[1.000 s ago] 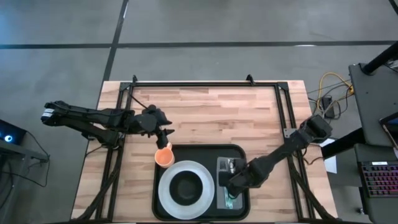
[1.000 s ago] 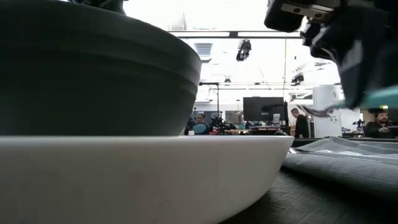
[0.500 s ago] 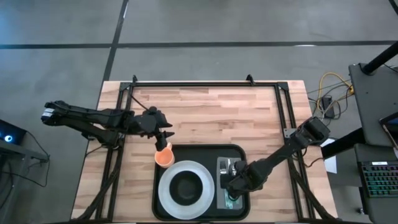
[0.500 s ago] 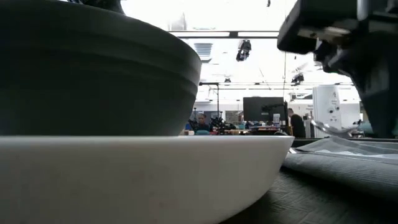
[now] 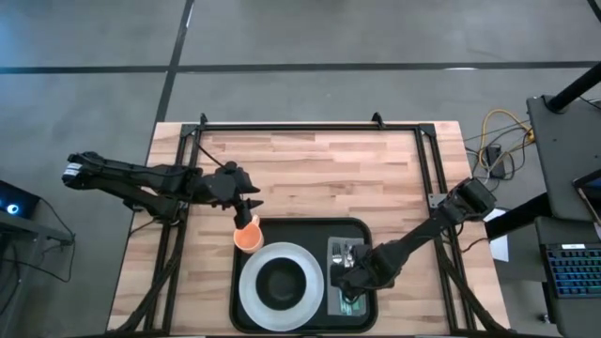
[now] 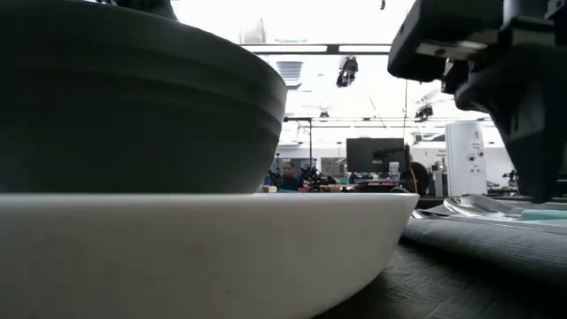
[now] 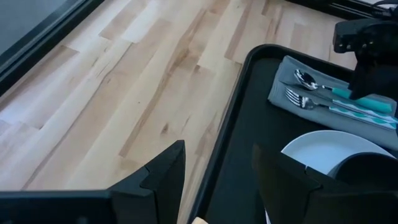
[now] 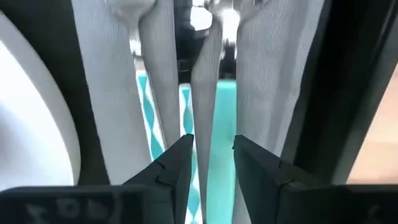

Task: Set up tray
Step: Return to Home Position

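The black tray lies at the table's near edge. On it stand a white plate with a dark bowl, and right of them a grey napkin. A fork and a spoon, both teal-handled, lie on the napkin. My right gripper stands over the napkin, part open over the spoon. An orange cup sits in the tray's far left corner. My left gripper, open, hovers well above the table, just beyond the cup. My right gripper straddles the spoon's solid teal handle, without gripping it, with its two fingers, which lie across the handle. It comes from above, slanting from the table's right. The spoon lies flat on the napkin. My left gripper: whether it touches the cup cannot be told.
Bare wooden table stretches beyond the tray's far rim. A dark frame of rails runs along the table's far, left and right sides. The fork's striped handle lies close beside the spoon, on the plate's side.
My right gripper has come down toward the napkin. The spoon, a second ago hanging tilted in the air with its bowl end lowest, now lies on the napkin beside the fork.
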Robot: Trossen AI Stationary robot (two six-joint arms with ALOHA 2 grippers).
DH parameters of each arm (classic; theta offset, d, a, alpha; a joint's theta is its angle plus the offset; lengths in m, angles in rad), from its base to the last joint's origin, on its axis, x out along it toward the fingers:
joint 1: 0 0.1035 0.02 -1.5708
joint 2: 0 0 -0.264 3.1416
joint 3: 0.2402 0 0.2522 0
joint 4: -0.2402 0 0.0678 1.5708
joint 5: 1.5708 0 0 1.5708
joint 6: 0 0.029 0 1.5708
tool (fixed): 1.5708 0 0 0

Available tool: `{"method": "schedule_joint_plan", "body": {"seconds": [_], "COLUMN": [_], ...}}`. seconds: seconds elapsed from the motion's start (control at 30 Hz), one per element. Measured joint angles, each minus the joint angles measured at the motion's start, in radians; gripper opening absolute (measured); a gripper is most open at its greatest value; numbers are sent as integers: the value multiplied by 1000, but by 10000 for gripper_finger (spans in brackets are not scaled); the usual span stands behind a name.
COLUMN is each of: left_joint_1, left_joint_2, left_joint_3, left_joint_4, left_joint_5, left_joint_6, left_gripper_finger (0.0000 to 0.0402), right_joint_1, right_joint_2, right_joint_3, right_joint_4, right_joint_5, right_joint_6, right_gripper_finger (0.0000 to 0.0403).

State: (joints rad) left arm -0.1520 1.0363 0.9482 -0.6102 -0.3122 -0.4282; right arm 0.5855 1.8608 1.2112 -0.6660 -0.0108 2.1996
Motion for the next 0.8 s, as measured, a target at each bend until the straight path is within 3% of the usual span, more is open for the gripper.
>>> {"method": "schedule_joint_plan", "body": {"seconds": [0.13, 0.23, 0.33, 0.47, 0.57, 0.7, 0.8], "left_joint_1": [0, 0, 0, 0, 0, 1, 0], "left_joint_2": [-6, -16, -24, -37, -53, -68, -71], "left_joint_3": [0, 2, 28, 82, 131, 220, 306], "left_joint_4": [1, 8, 8, -3, -8, -12, -108], "left_joint_5": [0, 3, 48, 103, 104, 102, 103], "left_joint_6": [-1, -1, 17, 99, 149, 161, 126], "left_gripper_finger": [166, 166, 166, 166, 166, 166, 166], "right_joint_1": [1, 5, -2, -44, -82, -96, -97], "right_joint_2": [-7, -39, -88, -175, -248, -360, -447], "right_joint_3": [27, 63, 108, 184, 248, 313, 322], "right_joint_4": [-14, -81, -184, -391, -541, -565, -509], "right_joint_5": [-5, 75, 144, 127, 128, 271, 376], "right_joint_6": [-8, -81, -279, -585, -594, -635, -691], "right_gripper_finger": [122, 131, 137, 141, 140, 135, 131]}}
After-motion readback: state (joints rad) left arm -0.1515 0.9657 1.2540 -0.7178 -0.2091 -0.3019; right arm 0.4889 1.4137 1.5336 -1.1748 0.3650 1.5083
